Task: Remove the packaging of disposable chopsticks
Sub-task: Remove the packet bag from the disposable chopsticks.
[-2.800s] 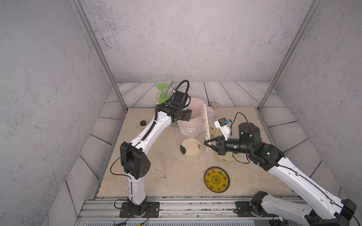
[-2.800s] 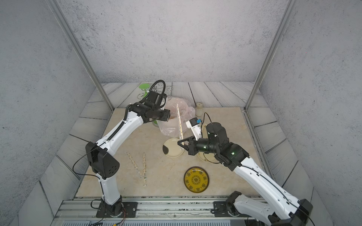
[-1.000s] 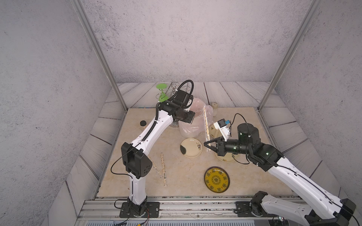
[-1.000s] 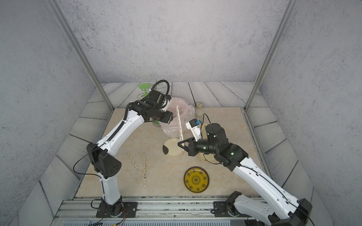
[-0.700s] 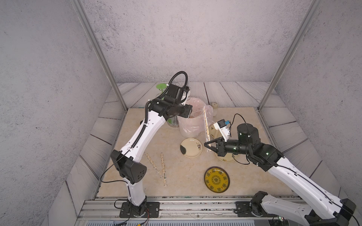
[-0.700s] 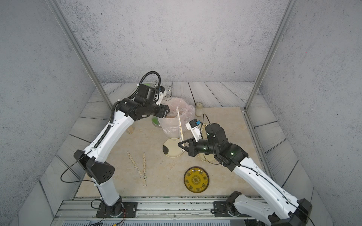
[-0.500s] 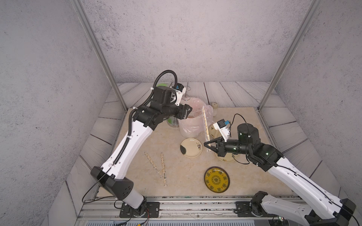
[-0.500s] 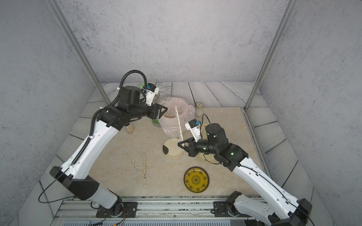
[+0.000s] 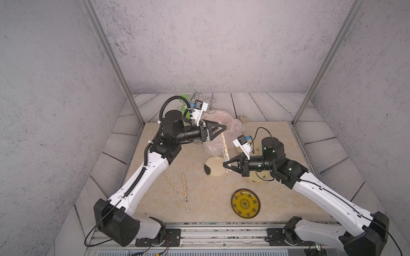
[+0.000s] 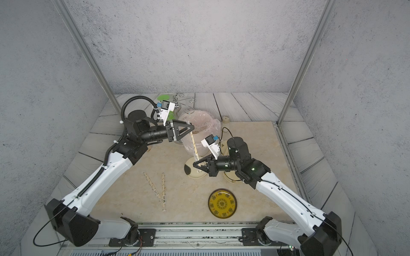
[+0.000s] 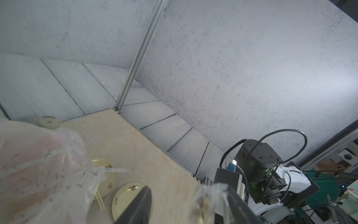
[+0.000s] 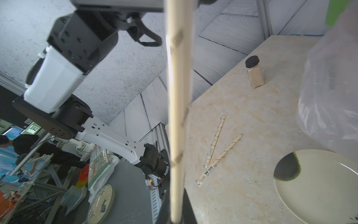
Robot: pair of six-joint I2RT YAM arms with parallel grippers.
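My right gripper is shut on the lower end of a pair of disposable chopsticks, held upright above the table and still in its packaging, a translucent sleeve with dark marks. My left gripper reaches in level at the top of that pair. Its jaws stand apart, with the sleeve's crinkled top end between them, close to one finger. Two more wrapped pairs lie crossed on the table at the front left. Bare sticks rest on a small plate beside the bag.
A pinkish plastic bag over a bin stands just behind the held pair. Below the grippers are a cream plate with a dark patch, small plates under my right arm and a yellow patterned plate in front. A spice jar stands at the left.
My left arm has lifted away from the bag and swung round until its tip reached the top of the held pair; its jaws have widened a little. The right arm has shifted a little to the left.
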